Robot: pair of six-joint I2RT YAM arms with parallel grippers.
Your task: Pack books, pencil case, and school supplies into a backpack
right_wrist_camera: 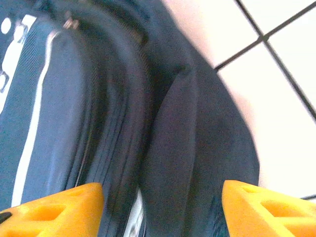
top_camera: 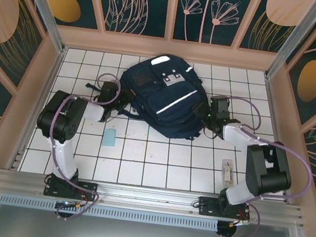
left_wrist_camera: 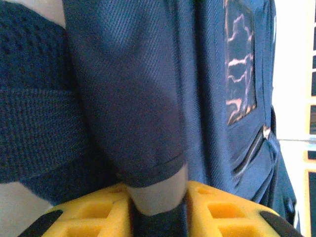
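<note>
Navy fabric is taking centre stage: the backpack is lying flat on the worktop, front face up with its white stripe showing. As far as I can judge, the packing is barely getting going. Two supplies are sitting out loose. The blue card is lying just off the backpack's near left corner, and the beige piece is lying well clear of its near right side. Nothing is going into the backpack yet, so my read is that the arms are working on getting hold of it or opening it. All the loading is waiting to be done.

Both arms are reaching in low, one to each flank of the backpack. The left arm is folding its elbow out wide and aiming its forearm at the backpack's left side, where the straps are trailing. The left fingers are standing narrow with a hem of navy fabric right at their tips, though I cannot tell whether they are truly pinching it. The right arm is mirroring that on the backpack's right side. The right fingers are standing wide, straddling a bulge of the backpack's side fabric without clamping it.
</note>
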